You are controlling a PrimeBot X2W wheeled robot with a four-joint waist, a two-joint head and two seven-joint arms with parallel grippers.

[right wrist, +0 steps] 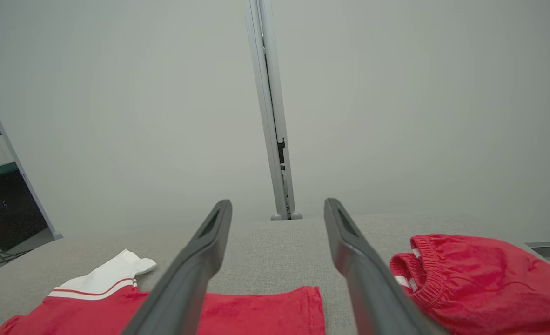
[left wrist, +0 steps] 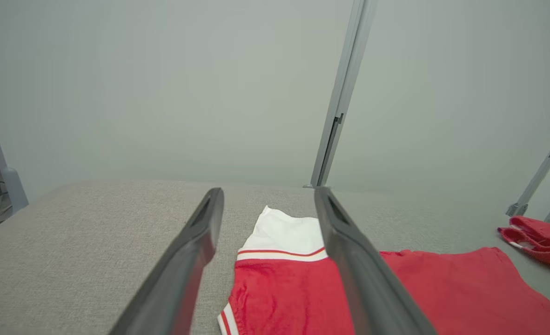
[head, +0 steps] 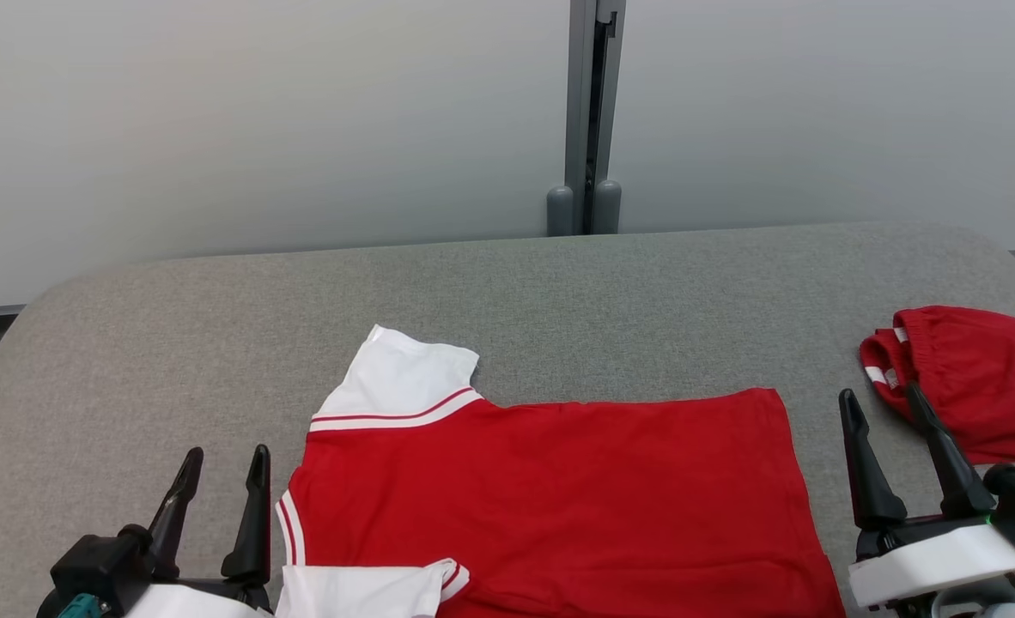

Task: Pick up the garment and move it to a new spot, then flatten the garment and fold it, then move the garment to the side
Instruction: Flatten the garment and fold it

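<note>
L gripper (head: 227,453) + R gripper (head: 881,395) both wide open, nothing held; red tee (head: 542,489) lies flat on grey table (head: 215,326) between them; looks thin, soft, light, so prob droops + creases; pinch hem corners or shoulders w/ both arms.

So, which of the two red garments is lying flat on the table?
The red shirt with white sleeves, in the middle. The other red garment, at the right edge, is bunched up.
</note>
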